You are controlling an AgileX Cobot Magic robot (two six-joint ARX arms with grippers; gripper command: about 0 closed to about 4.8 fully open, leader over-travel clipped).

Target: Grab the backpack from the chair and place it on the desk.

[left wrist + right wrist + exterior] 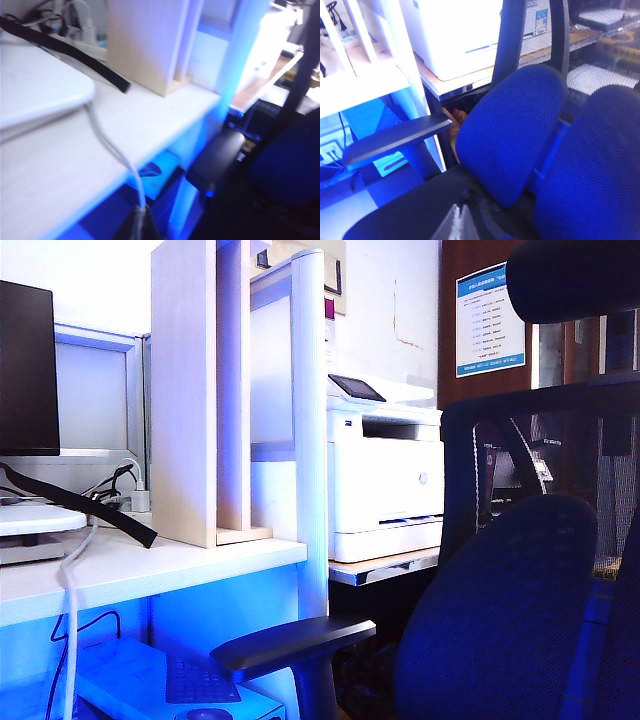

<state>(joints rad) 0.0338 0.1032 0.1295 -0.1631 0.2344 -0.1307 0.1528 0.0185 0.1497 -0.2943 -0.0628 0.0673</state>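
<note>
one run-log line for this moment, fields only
backpack: on chair | desk: no backpack | left gripper: jaws shut, empty, by desk edge | right gripper: jaws shut, empty, above chair

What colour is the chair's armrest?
Dark grey-black armrest, clearest in the right wrist view.

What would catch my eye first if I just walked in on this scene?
Probably the big dark blue mesh-textured backrest pads of the dark mesh-backed office chair at the right. Next, the long white desk at the left, a black strap trailing across it, and the white printer behind. The left gripper and right gripper, both shut, hold nothing.
</note>
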